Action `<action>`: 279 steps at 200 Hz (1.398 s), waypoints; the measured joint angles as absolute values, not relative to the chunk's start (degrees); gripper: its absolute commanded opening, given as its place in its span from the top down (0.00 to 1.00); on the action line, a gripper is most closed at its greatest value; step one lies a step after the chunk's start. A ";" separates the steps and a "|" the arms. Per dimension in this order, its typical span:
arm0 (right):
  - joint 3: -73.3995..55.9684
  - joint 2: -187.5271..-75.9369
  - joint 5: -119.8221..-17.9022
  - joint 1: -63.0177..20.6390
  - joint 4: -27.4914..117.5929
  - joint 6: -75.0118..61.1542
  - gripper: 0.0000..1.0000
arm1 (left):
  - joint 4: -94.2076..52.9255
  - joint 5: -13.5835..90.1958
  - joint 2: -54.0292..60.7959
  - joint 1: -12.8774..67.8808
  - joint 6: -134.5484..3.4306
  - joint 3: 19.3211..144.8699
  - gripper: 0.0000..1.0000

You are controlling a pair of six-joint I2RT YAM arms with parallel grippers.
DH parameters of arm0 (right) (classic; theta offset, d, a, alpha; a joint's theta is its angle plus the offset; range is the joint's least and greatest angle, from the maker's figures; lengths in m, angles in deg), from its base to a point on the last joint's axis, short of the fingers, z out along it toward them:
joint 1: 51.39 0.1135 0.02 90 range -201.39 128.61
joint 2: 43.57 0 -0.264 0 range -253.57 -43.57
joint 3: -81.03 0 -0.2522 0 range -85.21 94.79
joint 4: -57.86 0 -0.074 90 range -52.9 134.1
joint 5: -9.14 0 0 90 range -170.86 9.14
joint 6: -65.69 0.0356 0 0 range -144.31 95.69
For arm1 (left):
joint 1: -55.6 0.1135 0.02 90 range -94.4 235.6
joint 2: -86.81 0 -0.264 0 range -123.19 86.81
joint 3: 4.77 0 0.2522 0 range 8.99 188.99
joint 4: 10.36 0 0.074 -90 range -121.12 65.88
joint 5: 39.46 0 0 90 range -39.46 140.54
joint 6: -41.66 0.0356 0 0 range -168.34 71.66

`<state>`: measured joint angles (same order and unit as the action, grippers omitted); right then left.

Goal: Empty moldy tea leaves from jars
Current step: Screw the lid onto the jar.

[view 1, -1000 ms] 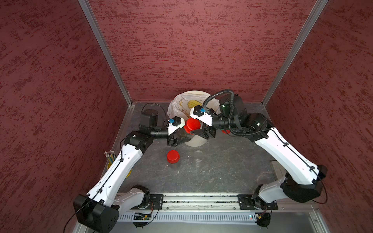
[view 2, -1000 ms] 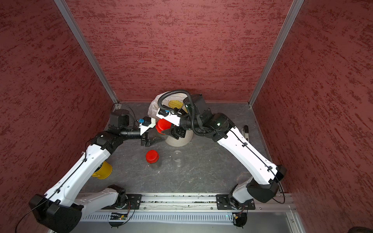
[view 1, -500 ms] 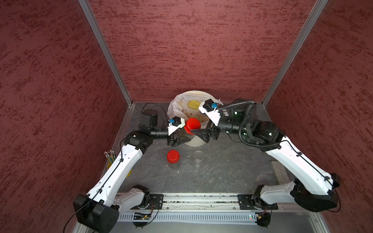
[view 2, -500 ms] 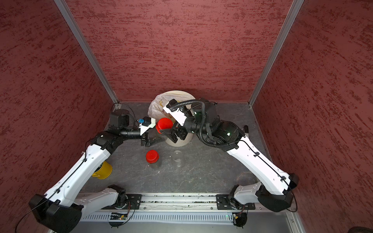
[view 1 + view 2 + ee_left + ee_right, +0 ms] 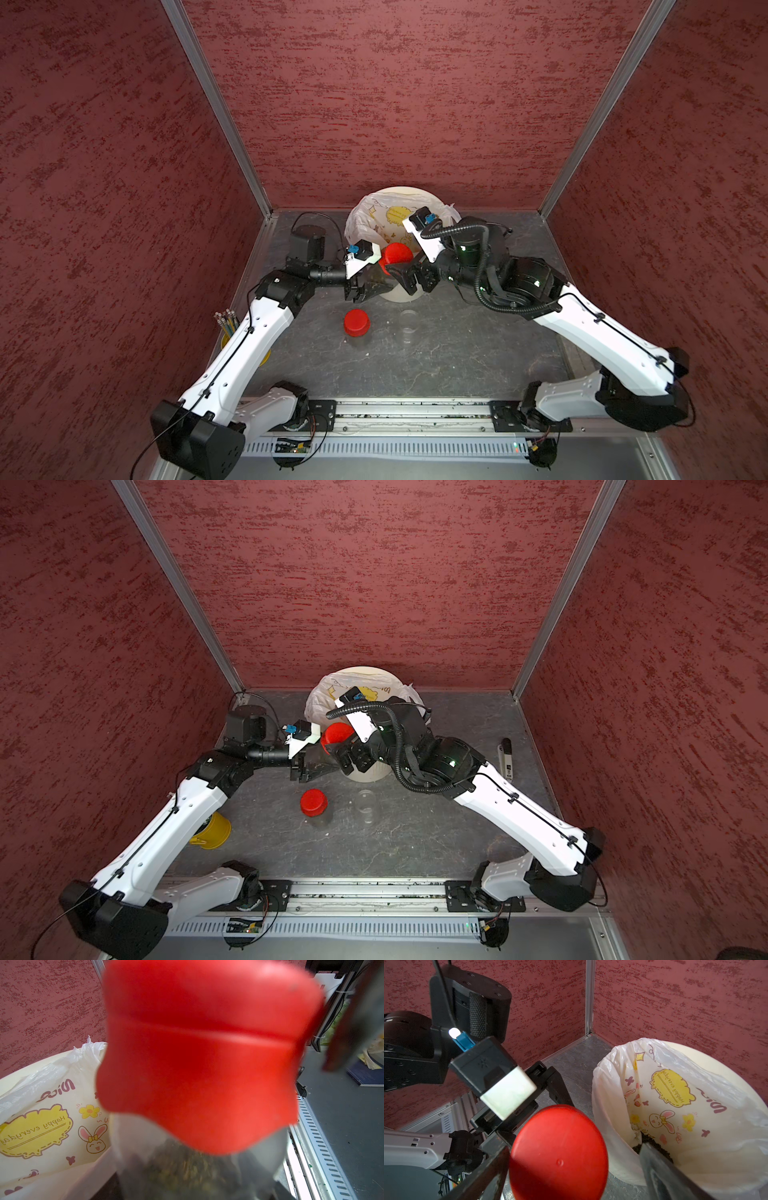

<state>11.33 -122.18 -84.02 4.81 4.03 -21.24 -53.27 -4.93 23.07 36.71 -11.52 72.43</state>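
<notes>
My left gripper [image 5: 365, 289] is shut on the body of a clear jar, held tilted just in front of the bin. Its red cap [image 5: 397, 257] is on. The moldy tea leaves [image 5: 182, 1167] show dark and crumbly through the jar wall. My right gripper [image 5: 574, 1167] is open, with one finger on each side of that cap [image 5: 560, 1153] and a gap at one side. A second jar with a red cap [image 5: 356, 323] stands on the table. A third jar [image 5: 409, 322], clear and with no cap, stands to its right.
The cream bin [image 5: 399, 193] with a printed white bag stands at the back wall, with dark crumbs [image 5: 652, 1145] inside the bag. A yellow cup of pencils [image 5: 212, 831] sits by the left arm. A dark pen-like thing [image 5: 506, 758] lies at the right edge.
My right arm has swung its elbow out to the right and turned its wrist, and its jaws have opened wider at the red cap. The left arm and its jar have stayed put.
</notes>
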 measured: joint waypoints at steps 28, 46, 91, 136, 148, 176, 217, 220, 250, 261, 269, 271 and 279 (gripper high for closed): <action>11.04 -122.33 -84.19 4.81 4.07 -20.85 0.07 | -53.27 -4.90 23.07 36.71 -11.54 72.43 0.38; 10.76 -122.42 -84.13 4.81 4.13 -20.81 0.10 | -53.27 -4.86 23.07 36.71 -11.56 72.43 0.38; 10.71 -123.31 -83.60 4.94 4.79 -20.87 0.18 | -53.27 -4.71 23.07 36.77 -11.63 72.43 0.38; 10.71 -123.55 -82.69 5.14 5.29 -21.22 0.29 | -53.27 -4.66 23.07 36.86 -11.65 72.43 0.38; 10.71 -123.55 -82.62 5.14 5.34 -21.29 0.32 | -53.29 -4.69 23.07 36.88 -11.63 72.43 0.38; 10.43 -123.53 -82.60 5.14 5.75 -21.50 0.42 | -53.29 -4.69 23.07 36.92 -11.63 72.43 0.38; 8.59 -122.94 -81.75 4.68 7.78 -22.86 0.55 | -53.68 -4.38 23.07 37.01 -11.48 72.43 0.38; 8.46 -122.85 -81.44 4.57 7.89 -23.21 0.56 | -53.68 -4.36 23.07 37.01 -11.48 72.43 0.38; 7.92 -122.57 -76.59 2.26 8.31 -27.01 0.59 | -53.68 -3.90 23.07 36.99 -11.43 72.43 0.38; 7.92 -122.55 -74.18 1.23 8.24 -29.37 0.59 | -53.64 -3.75 23.07 36.97 -11.41 72.43 0.38; 7.92 -122.53 -72.41 0.53 8.11 -31.03 0.59 | -53.64 -3.75 23.07 36.95 -11.41 72.43 0.38; 7.92 -122.53 -71.93 0.35 8.07 -31.47 0.59 | -53.66 -3.72 23.07 36.95 -11.41 72.43 0.38; 7.98 -122.53 -69.90 -0.50 7.83 -33.77 0.59 | -53.66 -3.68 23.07 36.92 -11.35 72.43 0.38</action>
<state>7.98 -122.53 -69.90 -0.50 7.83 -33.77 -53.66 -3.68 23.07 36.92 -11.35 72.43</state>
